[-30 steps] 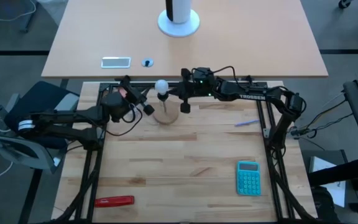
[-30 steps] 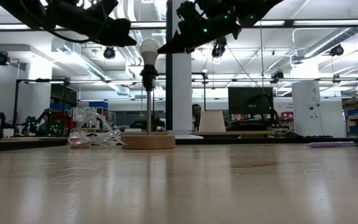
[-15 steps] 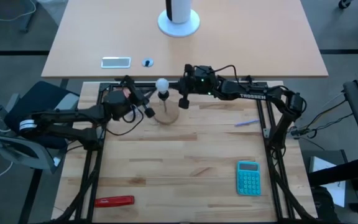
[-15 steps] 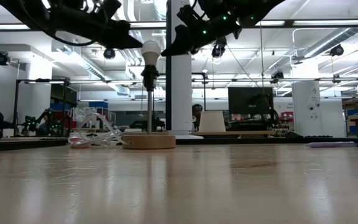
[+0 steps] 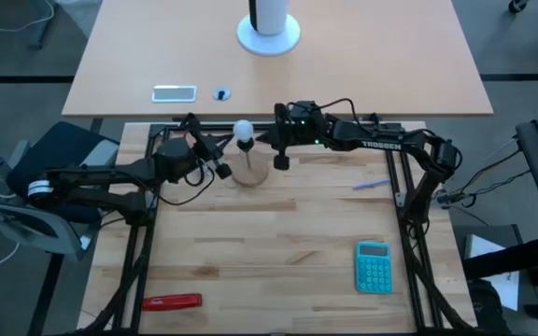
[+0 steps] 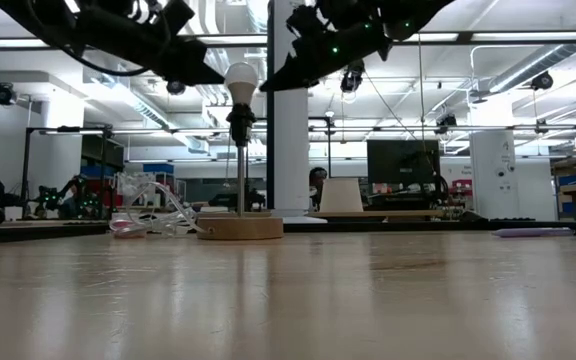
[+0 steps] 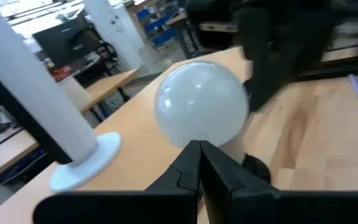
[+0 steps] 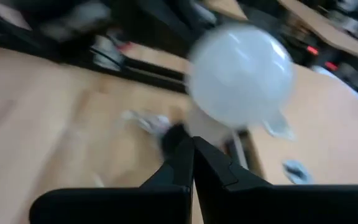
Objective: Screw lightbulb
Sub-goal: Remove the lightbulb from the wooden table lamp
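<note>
- A calculator (image 5: pixel 374 266) lies at the near part of the table (image 5: pixel 278 252), well apart from the arms; a pen lies farther back, near the right arm.
- The bulb (image 5: pixel 243 130) sits on top of a thin stand with a round wooden base (image 6: pixel 239 228), near the far edge.
- The left gripper (image 5: pixel 220 156) is just beside the bulb, fingers pressed together, holding nothing.
- The right gripper (image 5: pixel 279 149) is on the other side, fingers also together.
- The right wrist view is blurred; the socket is hard to make out.
- Farther off stands a white cylinder (image 5: pixel 268 23), its top cut off.
</note>
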Motion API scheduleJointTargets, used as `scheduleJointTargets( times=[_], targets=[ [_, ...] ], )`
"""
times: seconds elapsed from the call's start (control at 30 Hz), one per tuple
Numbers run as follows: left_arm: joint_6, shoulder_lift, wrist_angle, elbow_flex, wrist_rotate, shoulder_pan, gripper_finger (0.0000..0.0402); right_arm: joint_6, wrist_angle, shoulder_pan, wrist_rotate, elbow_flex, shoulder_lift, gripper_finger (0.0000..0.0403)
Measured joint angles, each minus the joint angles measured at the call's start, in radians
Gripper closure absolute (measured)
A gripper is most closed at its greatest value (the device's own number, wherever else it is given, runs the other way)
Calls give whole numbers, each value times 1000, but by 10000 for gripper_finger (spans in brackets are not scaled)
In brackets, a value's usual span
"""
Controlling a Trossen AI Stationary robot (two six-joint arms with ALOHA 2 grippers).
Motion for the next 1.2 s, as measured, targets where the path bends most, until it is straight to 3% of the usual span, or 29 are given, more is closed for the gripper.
scheduleJointTargets(
  times=[0.1,0.23,0.37,0.5,0.63,0.83,1.1,1.2],
  targets=[
    [2,12,43,0,-34,8,401,22,44,0,-91,0,0,401],
    [2,35,92,0,-37,15,401,68,104,0,-93,0,2,401],
    [1,62,98,0,-21,16,401,79,106,-2,-34,0,3,401],
    [-16,78,93,0,71,13,401,86,97,-3,42,0,4,401],
    [-25,79,96,0,152,12,401,86,98,-5,51,0,5,401],
    [-23,60,90,0,166,-6,401,86,68,-10,66,0,5,401],
    [73,7,182,0,17,-2,401,-2,1,-9,53,0,4,401],
    [101,17,198,0,-55,21,401,-3,16,-8,-14,0,3,401]
  ],
)
